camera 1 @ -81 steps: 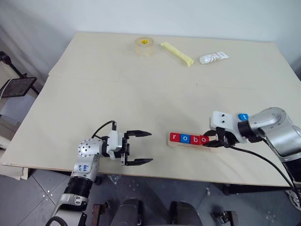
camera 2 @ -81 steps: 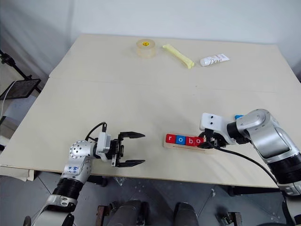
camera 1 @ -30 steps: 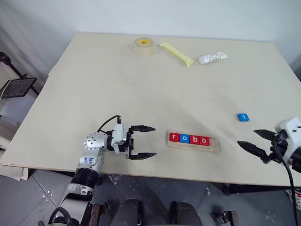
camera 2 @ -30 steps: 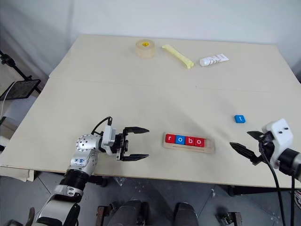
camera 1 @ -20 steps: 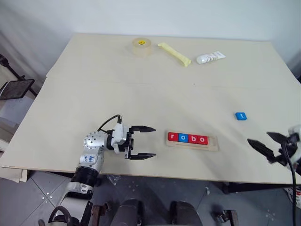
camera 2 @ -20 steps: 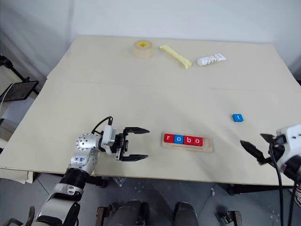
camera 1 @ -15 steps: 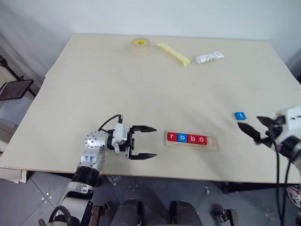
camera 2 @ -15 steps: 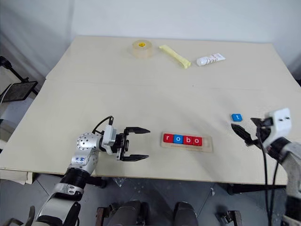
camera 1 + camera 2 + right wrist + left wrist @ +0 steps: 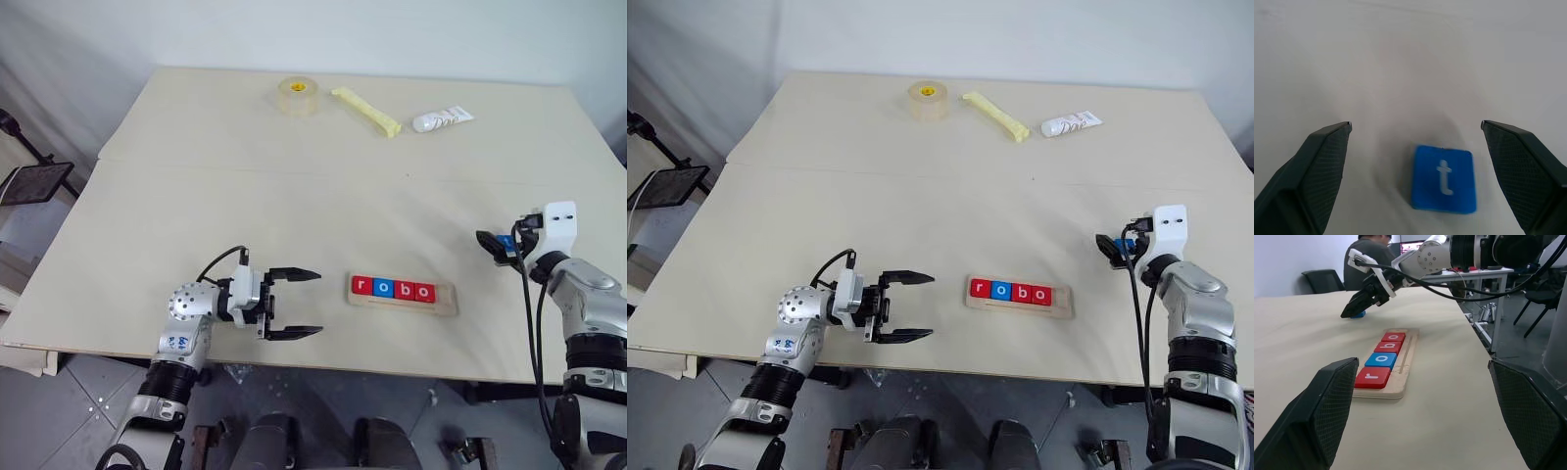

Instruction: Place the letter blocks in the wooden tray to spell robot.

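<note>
I had the right pincer [image 9: 1415,147] spread wide, the blue t block [image 9: 1444,178] lying flat on the tabletop [image 9: 294,206] between its fingers. I judged it best to centre, then clench squarely. Wooden tray [image 9: 403,297] held r-o-b-o; left pincer [image 9: 292,305] waited released.

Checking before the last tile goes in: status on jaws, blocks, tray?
Right gripper open, jaws straddling blue t block, not gripping. Left gripper open, idle beside wooden tray. r, o, b, o seated; end slot free. Nothing in the way.
</note>
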Motion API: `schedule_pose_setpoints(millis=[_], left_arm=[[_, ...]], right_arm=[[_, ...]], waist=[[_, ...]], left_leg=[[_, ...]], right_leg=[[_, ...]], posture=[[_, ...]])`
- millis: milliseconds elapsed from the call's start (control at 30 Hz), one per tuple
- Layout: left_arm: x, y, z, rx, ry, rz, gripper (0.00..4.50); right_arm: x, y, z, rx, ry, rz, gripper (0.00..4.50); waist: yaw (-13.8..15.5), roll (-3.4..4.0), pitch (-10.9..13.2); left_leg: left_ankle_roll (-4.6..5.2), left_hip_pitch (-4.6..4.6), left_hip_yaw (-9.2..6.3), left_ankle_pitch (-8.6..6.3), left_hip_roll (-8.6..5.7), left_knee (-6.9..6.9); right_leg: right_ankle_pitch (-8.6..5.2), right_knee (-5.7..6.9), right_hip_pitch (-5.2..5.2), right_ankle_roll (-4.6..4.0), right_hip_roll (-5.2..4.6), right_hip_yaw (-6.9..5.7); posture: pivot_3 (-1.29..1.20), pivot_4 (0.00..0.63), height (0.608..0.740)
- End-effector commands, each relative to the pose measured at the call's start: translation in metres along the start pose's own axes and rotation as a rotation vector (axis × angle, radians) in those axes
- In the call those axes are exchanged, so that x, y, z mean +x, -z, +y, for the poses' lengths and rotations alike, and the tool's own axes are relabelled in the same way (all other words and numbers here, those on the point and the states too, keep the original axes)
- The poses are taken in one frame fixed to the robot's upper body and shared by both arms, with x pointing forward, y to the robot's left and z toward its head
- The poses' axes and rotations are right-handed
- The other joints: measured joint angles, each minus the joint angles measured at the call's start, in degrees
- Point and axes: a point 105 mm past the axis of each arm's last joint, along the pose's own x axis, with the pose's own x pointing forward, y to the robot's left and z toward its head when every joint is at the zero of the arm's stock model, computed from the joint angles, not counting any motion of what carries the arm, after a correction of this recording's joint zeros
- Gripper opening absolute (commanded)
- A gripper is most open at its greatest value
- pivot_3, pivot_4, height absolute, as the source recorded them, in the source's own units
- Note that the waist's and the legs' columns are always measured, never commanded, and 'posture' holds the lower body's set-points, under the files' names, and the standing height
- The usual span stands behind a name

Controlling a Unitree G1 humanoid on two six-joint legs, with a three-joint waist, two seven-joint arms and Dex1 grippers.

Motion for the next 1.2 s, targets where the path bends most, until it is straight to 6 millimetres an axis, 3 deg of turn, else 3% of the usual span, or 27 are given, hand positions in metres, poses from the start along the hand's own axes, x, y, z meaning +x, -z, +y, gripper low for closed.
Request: schedule_pose_setpoints(millis=[33, 333, 433, 667, 800, 867, 1000, 1200], left_arm=[[0.001, -0.007, 0.001, 0.031, -0.006, -0.011, 4.50], [0.004, -0.006, 0.004, 0.029, -0.007, -0.016, 4.50], [0.006, -0.006, 0.006, 0.030, -0.002, -0.019, 4.50], [0.007, -0.005, 0.006, 0.031, 0.004, -0.021, 4.50], [0.006, -0.005, 0.006, 0.029, 0.006, -0.020, 4.50], [0.005, -0.005, 0.006, 0.026, 0.013, -0.021, 4.50], [0.003, -0.002, 0.007, 0.021, 0.022, -0.014, 4.50], [0.004, 0.000, 0.008, 0.012, 0.037, -0.019, 4.50]], right_arm=[[-0.001, -0.006, -0.007, -0.001, 0.041, -0.020, 4.45], [-0.004, 0.010, -0.010, 0.071, 0.081, 0.035, 4.45], [-0.004, 0.011, -0.009, 0.086, 0.090, 0.035, 3.82], [-0.010, 0.012, -0.011, 0.096, 0.112, 0.035, 1.48], [-0.016, 0.009, -0.011, 0.092, 0.136, 0.013, 1.48], [-0.030, 0.002, -0.005, 0.087, 0.154, -0.023, 1.48], [-0.062, -0.006, 0.016, 0.103, 0.173, -0.065, 1.48], [-0.090, 0.004, 0.045, 0.107, 0.165, -0.028, 1.48]], waist=[[-0.04, 0.00, 0.00], [-0.15, 0.01, 0.00], [-0.12, 0.01, 0.00], [0.20, 0.01, 0.00], [0.42, 0.01, 0.00], [0.65, 0.01, -0.01], [0.64, 0.08, -0.03], [0.57, 0.10, -0.04]], left_leg=[[0.00, 0.00, 0.01, 0.00, 0.00, 0.00], [0.00, 0.01, 0.01, 0.00, 0.01, 0.01], [0.00, 0.01, 0.01, 0.00, 0.01, 0.01], [0.00, 0.00, -0.01, 0.00, 0.00, 0.02], [0.00, 0.00, -0.01, 0.00, -0.01, 0.02], [0.00, -0.01, -0.02, 0.00, -0.01, 0.01], [-0.01, -0.04, -0.09, -0.01, 0.00, -0.07], [-0.02, 0.02, 0.04, 0.00, 0.01, -0.03]], right_leg=[[0.00, -0.01, 0.00, 0.00, 0.00, 0.00], [0.00, -0.01, 0.02, 0.00, 0.00, 0.01], [0.00, -0.01, 0.03, 0.00, 0.00, 0.01], [0.00, 0.00, 0.03, 0.00, 0.00, 0.00], [0.00, -0.02, 0.04, 0.00, 0.00, 0.01], [0.00, -0.03, 0.02, 0.00, 0.00, 0.00], [0.00, 0.01, -0.03, 0.00, 0.00, -0.03], [0.00, -0.02, -0.01, 0.00, 0.03, 0.08]], posture=[[0.00, 0.150, 0.740], [0.00, 0.150, 0.740], [0.00, 0.150, 0.740], [0.00, 0.150, 0.740], [0.00, 0.150, 0.740], [0.00, 0.150, 0.740], [0.00, 0.150, 0.740], [0.00, 0.150, 0.740]])
